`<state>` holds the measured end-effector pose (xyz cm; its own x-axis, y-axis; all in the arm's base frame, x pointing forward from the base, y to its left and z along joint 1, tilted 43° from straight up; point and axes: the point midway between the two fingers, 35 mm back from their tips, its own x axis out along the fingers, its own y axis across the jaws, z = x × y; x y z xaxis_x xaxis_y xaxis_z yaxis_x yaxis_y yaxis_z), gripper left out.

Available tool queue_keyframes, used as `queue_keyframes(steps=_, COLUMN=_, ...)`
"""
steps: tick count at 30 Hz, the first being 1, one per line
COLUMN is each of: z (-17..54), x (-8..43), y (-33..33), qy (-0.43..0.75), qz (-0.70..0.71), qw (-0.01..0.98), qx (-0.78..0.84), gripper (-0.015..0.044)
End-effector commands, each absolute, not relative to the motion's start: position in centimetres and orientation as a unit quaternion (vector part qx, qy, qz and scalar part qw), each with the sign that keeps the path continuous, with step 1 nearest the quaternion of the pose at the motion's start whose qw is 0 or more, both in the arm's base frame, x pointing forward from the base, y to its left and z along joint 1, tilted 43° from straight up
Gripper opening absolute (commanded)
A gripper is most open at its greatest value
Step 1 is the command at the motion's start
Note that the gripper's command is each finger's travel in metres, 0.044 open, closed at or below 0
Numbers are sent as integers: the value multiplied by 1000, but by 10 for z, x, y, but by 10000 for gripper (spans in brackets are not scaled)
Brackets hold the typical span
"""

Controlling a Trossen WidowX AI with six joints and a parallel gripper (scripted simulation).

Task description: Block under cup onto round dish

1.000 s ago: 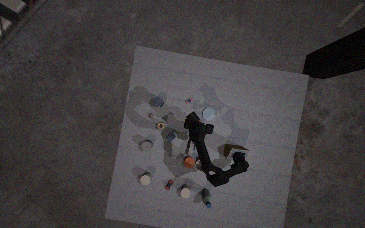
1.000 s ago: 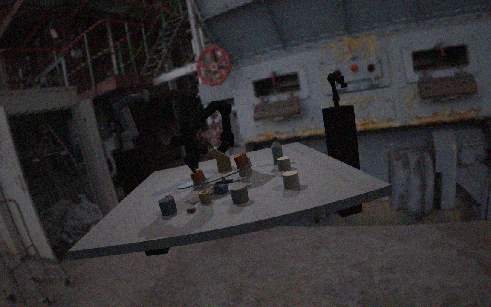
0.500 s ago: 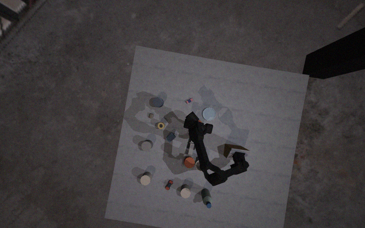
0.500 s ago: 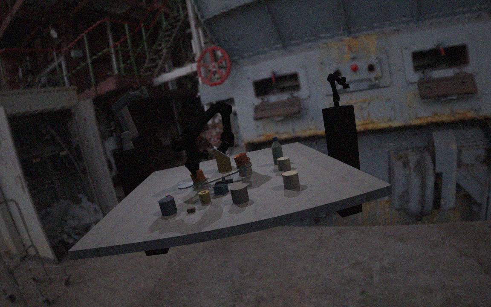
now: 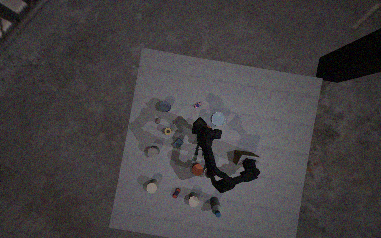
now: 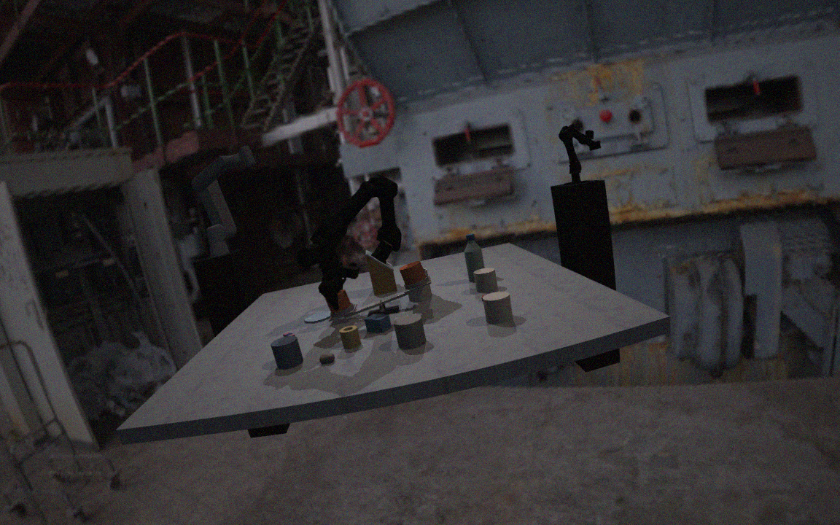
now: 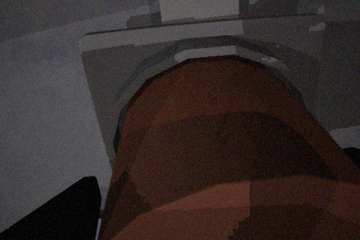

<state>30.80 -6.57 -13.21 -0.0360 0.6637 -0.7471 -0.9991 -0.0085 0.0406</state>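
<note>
"Where is the arm?" asks the first speaker.

"A black arm (image 5: 209, 155) (image 6: 386, 212) reaches over a pale grey desk (image 5: 263, 100) (image 6: 560, 319)," says the second. "Its end effector (image 5: 206, 129) (image 6: 338, 297) (image 7: 221, 175) points down at the orange cup near the dish (image 5: 208, 126) (image 6: 343, 300) (image 7: 225, 139). The fingers stand wide, one on each side of that cup, and grip nothing."

"And the other cup?"

"The far orange cup (image 5: 197, 169) (image 6: 412, 273) stands on the opposite end of the balance (image 5: 197, 154) (image 6: 387, 301) (image 7: 98, 76). The beam slopes: the far cup's end is higher, and the end near the dish is lower. Both cups are in place."

"Where is the block?"

"It is hidden from sight; the pictures do not show which cup covers it."

"What about the dish?"

"The round, light blue dish (image 5: 218, 118) (image 6: 316, 318) lies flat just beside the lower end. Neither cup is above it. A blue box (image 5: 178, 143) (image 6: 377, 323) sits near the balance, with a yellow tube (image 5: 165, 132) (image 6: 350, 338) beyond it. A green bottle (image 5: 215, 205) (image 6: 473, 261) stands upright, well apart from the dish."
</note>
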Motion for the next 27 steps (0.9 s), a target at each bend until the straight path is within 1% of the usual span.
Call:
queue_keyframes(steps=1, z=-134, x=307, y=-62, qy=302, qz=654, qw=637, qx=-274, gripper=387)
queue_keyframes(steps=2, z=-134, x=307, y=-62, qy=302, qz=654, qw=637, qx=-274, gripper=361)
queue_keyframes(steps=10, z=-134, x=307, y=-62, qy=302, qz=654, qw=637, qx=-274, gripper=308)
queue_keyframes(steps=21, z=-128, x=309, y=-69, qy=302, qz=654, qw=637, qx=-275, gripper=19)
queue_keyframes(steps=22, z=-127, x=309, y=-70, qy=302, qz=654, qw=637, qx=-275, gripper=0)
queue_keyframes(steps=27, z=-123, x=310, y=-74, qy=302, qz=653, qw=637, qx=-275, gripper=0)
